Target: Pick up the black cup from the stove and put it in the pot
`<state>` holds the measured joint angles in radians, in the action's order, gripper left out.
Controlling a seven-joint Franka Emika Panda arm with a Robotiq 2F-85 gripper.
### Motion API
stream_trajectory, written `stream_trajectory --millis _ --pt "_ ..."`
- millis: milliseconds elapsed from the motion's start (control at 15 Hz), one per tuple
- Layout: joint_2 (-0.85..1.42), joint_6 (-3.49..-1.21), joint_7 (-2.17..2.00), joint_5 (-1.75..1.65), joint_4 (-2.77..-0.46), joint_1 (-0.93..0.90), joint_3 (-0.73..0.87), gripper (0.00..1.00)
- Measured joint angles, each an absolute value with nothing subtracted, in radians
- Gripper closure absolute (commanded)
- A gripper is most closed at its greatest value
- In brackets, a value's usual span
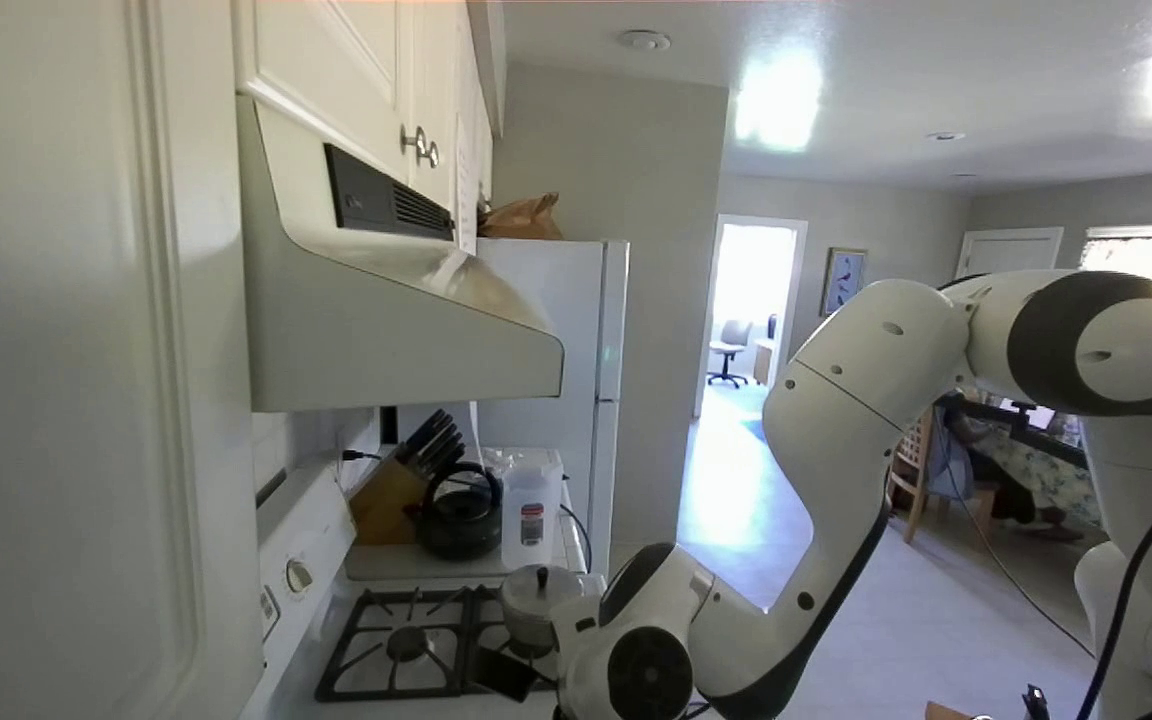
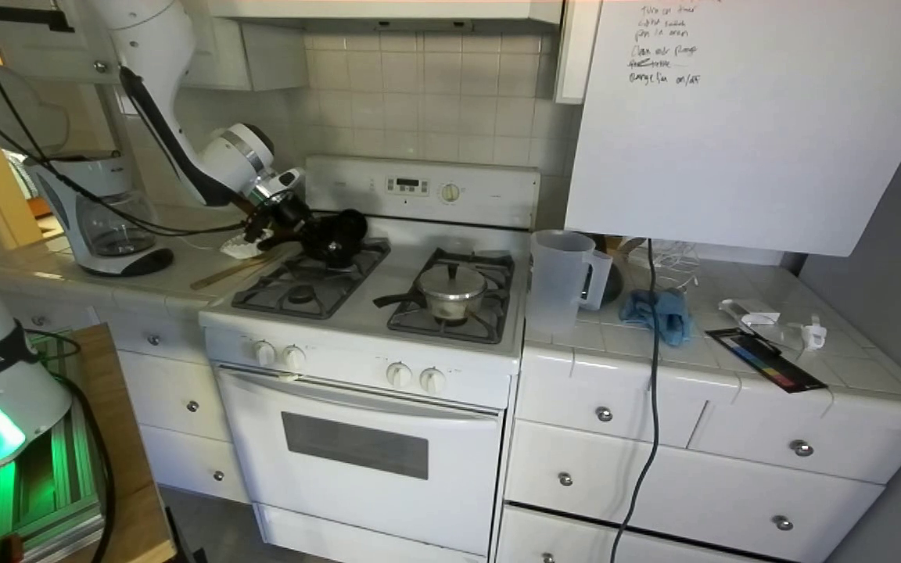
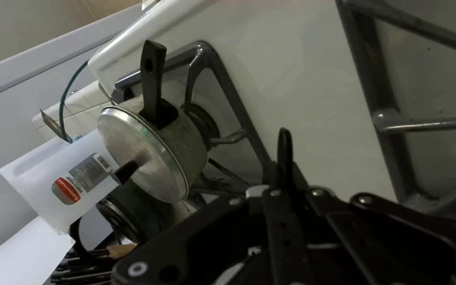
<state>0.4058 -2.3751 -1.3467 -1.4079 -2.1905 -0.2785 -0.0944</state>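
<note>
The silvery pot [image 2: 439, 301] stands with its lid on, on the right grate of the white stove [image 2: 450, 367]. The pot also shows in an exterior view [image 1: 526, 622] and in the wrist view [image 3: 186, 146], left of my gripper. My gripper [image 3: 285, 176] is nearly closed around a thin black part [image 3: 285, 146], which looks like the black cup's handle. In an exterior view my gripper [image 2: 298, 223] is at the rear left grate, and a dark mass that looks like the black cup [image 2: 339, 241] merges with it. The cup's body is hard to make out; I cannot tell whether it touches the grate.
A white jug [image 2: 556, 281] stands right of the stove, with a dark kettle [image 1: 461, 525] and knife block [image 1: 376, 510] behind. The range hood [image 1: 396, 330] hangs above. A coffee maker [image 2: 106, 211] and a wooden stick [image 2: 227, 274] are on the left counter.
</note>
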Motion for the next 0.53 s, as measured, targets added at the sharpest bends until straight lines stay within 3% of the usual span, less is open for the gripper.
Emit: stream_trajectory --millis 533 --pt "0.42 -2.327 -1.264 -1.423 -2.149 -0.282 -0.148 0.99"
